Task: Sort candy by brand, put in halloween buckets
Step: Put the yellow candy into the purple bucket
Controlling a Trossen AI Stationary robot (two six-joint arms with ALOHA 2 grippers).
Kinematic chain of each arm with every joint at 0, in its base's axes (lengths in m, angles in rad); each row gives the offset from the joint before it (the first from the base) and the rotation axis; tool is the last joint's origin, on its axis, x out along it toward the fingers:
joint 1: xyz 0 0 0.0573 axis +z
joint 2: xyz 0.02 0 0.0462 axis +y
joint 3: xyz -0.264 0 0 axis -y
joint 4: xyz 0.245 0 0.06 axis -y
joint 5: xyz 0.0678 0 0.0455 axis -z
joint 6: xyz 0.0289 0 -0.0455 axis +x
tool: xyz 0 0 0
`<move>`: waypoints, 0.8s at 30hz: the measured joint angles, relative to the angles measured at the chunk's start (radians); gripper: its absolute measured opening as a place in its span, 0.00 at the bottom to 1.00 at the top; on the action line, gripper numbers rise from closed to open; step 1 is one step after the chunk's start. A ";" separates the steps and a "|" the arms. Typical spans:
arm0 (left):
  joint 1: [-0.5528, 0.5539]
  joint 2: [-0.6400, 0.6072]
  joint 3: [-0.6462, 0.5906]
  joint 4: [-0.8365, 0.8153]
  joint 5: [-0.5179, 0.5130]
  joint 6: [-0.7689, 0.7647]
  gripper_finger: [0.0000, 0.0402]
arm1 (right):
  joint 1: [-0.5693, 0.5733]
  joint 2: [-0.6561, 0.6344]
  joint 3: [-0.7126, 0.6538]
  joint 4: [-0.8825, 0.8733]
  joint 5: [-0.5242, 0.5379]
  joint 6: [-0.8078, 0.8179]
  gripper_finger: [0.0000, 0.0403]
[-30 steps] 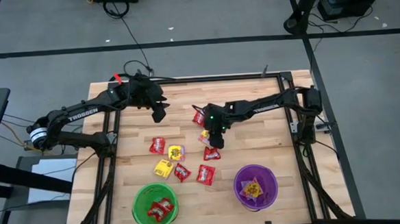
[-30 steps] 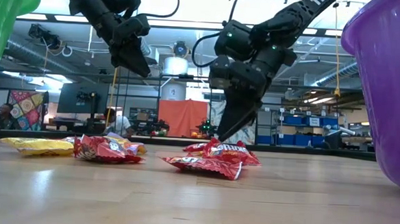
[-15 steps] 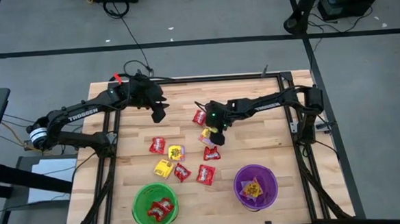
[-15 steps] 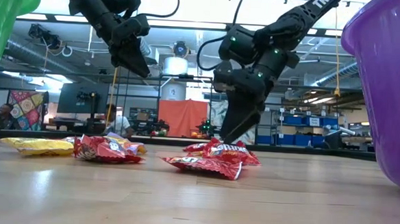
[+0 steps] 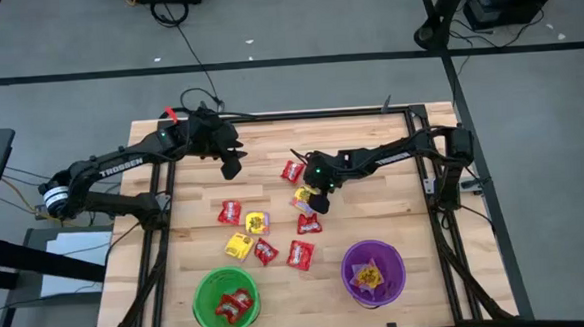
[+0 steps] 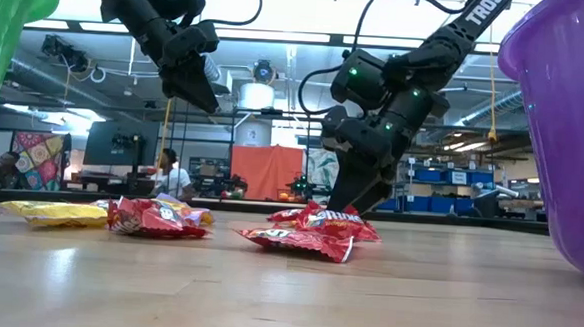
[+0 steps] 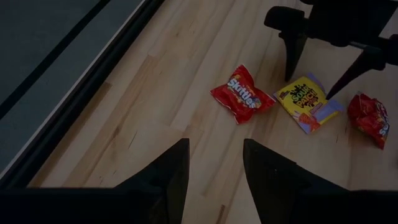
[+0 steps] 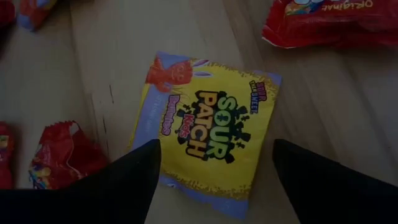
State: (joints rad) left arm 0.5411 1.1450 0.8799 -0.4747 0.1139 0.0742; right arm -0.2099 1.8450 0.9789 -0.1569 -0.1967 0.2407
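A yellow candy packet [image 8: 205,130] lies flat on the wooden table [image 5: 395,218]. My right gripper [image 8: 227,186] hangs open just above it, one finger on each side of its near end, pointing steeply down. In the high view this gripper [image 5: 318,198] is at mid-table beside the yellow packet [image 5: 301,195]. My left gripper [image 5: 230,168] waits open and raised at the far left, with nothing between its fingers [image 7: 168,177]. Red candy packets [image 5: 291,171] [image 5: 308,223] lie close by. The green bucket [image 5: 226,300] and the purple bucket [image 5: 373,272] stand at the near edge, each with candy inside.
More red packets [image 5: 230,212] [image 5: 266,251] [image 5: 300,254] and yellow packets [image 5: 257,222] [image 5: 238,246] are scattered left of centre. A dark metal frame [image 5: 428,176] runs round the table's edge. The wood between the right gripper and the purple bucket is bare.
My right gripper has sunk toward the yellow packet, shifted a little toward the table's far edge, rolled slightly, and spread its fingers wider. The candy has not moved.
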 joint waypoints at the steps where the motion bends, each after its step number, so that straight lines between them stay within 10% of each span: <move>1: 0.000 0.000 0.000 0.000 0.000 0.000 0.39 | 0.001 0.000 -0.003 0.003 0.001 0.000 0.79; 15: 0.000 0.000 0.000 -0.003 0.003 0.000 0.39 | 0.027 0.000 -0.007 0.010 0.043 0.012 0.67; 24: 0.000 0.000 0.000 -0.003 0.003 0.000 0.39 | 0.027 0.002 -0.008 0.008 0.048 0.017 0.42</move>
State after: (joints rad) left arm 0.5409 1.1450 0.8799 -0.4782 0.1169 0.0738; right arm -0.1829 1.8468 0.9707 -0.1493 -0.1484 0.2580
